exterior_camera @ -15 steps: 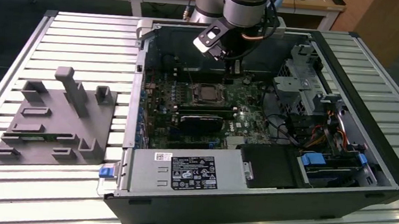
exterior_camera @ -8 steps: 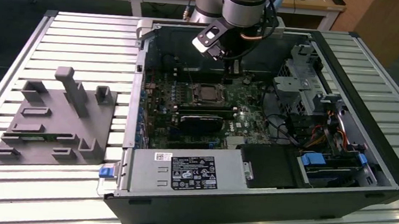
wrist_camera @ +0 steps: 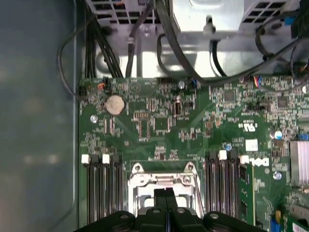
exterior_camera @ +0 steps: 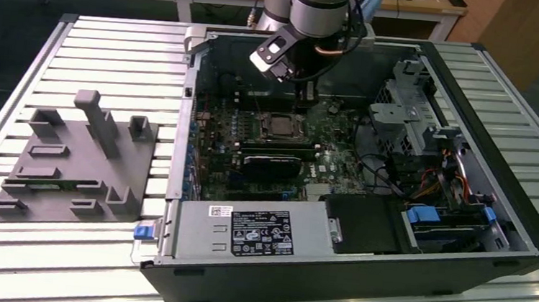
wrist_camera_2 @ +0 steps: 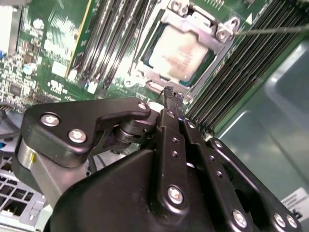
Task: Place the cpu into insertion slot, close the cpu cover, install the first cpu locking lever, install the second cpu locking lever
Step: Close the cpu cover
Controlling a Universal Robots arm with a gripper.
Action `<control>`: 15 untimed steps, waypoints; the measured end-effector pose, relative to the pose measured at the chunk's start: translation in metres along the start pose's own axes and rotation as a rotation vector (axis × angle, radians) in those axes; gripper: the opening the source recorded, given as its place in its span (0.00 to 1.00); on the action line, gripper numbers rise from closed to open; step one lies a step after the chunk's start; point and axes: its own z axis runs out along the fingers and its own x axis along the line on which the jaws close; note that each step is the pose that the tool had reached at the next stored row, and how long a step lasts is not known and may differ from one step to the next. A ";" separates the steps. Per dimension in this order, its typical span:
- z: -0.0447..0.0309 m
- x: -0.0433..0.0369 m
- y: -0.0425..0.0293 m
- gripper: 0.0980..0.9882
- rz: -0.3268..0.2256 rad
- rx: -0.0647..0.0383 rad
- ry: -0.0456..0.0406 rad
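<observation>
The cpu (wrist_camera_2: 176, 52) shows its pale silvery-beige face inside the insertion slot (exterior_camera: 276, 125) on the green board. The cpu cover (wrist_camera_2: 214, 35), a silvery frame, lies flat around it, and its far edge appears in the first wrist view (wrist_camera: 163, 179). A thin locking lever (wrist_camera_2: 270, 30) juts from one cover corner over the memory slots; I cannot tell whether it is latched. My gripper (wrist_camera_2: 171, 93) is shut with nothing between its fingers. It hangs just above the slot's edge in both wrist views (wrist_camera: 165, 193) and just behind the slot in the exterior view (exterior_camera: 304, 102).
Black memory slots (wrist_camera: 101, 193) flank the socket on both sides. A long black card (exterior_camera: 274, 156) lies just in front of it. Drive cage and cables (exterior_camera: 409, 115) fill the case on the exterior view's right. A grey fixture (exterior_camera: 76, 157) stands on the slatted table on the exterior view's left.
</observation>
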 end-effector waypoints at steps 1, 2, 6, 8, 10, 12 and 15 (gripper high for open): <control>0.0007 -0.0003 -0.0017 0.01 0.000 0.000 0.0000; 0.0017 -0.0007 -0.0031 0.01 0.000 0.000 0.0000; 0.0053 -0.0025 -0.0099 0.01 0.000 0.000 -0.0001; 0.0069 -0.0035 -0.0137 0.01 0.000 0.000 -0.0002; 0.0085 -0.0044 -0.0173 0.01 0.000 0.000 -0.0001; 0.0100 -0.0054 -0.0202 0.01 0.000 0.000 -0.0001; 0.0123 -0.0063 -0.0246 0.01 0.000 0.000 0.0001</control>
